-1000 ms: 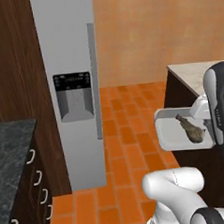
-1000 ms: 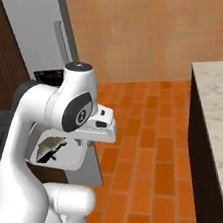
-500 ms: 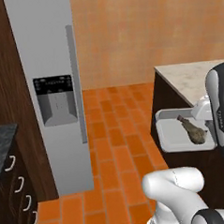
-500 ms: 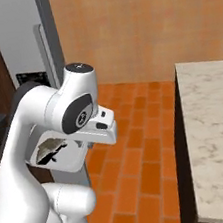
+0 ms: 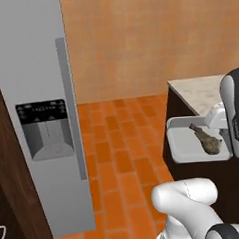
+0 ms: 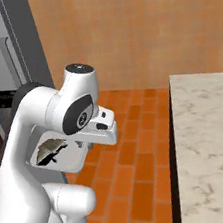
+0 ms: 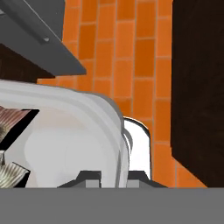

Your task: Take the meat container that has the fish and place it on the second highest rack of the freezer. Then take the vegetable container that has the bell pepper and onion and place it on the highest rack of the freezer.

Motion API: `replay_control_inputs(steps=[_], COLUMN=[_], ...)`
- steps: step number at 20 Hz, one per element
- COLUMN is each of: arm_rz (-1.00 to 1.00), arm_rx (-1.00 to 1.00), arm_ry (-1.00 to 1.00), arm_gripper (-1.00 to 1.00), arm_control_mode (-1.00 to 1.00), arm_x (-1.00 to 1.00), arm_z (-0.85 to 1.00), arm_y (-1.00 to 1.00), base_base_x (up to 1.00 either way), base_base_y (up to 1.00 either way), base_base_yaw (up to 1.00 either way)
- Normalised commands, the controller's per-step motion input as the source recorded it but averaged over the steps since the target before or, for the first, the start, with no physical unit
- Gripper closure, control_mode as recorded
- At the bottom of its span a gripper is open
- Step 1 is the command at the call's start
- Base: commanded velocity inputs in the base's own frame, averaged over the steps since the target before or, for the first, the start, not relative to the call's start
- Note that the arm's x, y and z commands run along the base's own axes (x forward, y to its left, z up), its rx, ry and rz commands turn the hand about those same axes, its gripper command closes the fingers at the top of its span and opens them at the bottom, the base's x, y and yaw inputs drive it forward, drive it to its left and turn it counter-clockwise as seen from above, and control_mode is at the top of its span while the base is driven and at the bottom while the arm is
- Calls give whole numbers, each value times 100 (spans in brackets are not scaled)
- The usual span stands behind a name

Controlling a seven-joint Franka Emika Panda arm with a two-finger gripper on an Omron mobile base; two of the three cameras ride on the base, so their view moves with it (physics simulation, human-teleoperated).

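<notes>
No writing can be read anywhere; the dark dispenser panel [image 5: 43,112] on the door of the tall grey fridge [image 5: 35,96] has some small marks, but they are too small to make out. The claw [image 7: 114,175] grips the rim of the shallow white rectangular meat container [image 5: 196,146], one fingertip on each side of the wall, so the fingers are narrow and closed on it. The container is held level in the air over the orange brick floor [image 5: 123,151], and it extends away from the claw toward the fridge side. Inside it lies the small dark brown-black fish [image 5: 206,140], near the claw end of the tray in the left base view; in the right base view the fish [image 6: 50,149] shows beneath the white arm. The closed fridge door stands well apart from the claw, ahead and to the left. A counter with a pale marble top [image 6: 209,144] and dark sides is on the right of the claw.
</notes>
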Motion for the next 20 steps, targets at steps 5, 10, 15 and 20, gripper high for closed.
replay_control_inputs(steps=[5,10,15,20], arm_rz=[0,0,0,0], arm_rx=[0,0,0,0], arm_ry=[0,0,0,0], arm_gripper=[100,100,100,100], arm_control_mode=[100,100,100,100], arm_x=[0,0,0,0], arm_z=[0,0,0,0], arm_y=[0,0,0,0], base_base_x=[92,83,77,84], base_base_y=[-9,-18,-7,-5], base_base_yaw=[-1,-2,0,0])
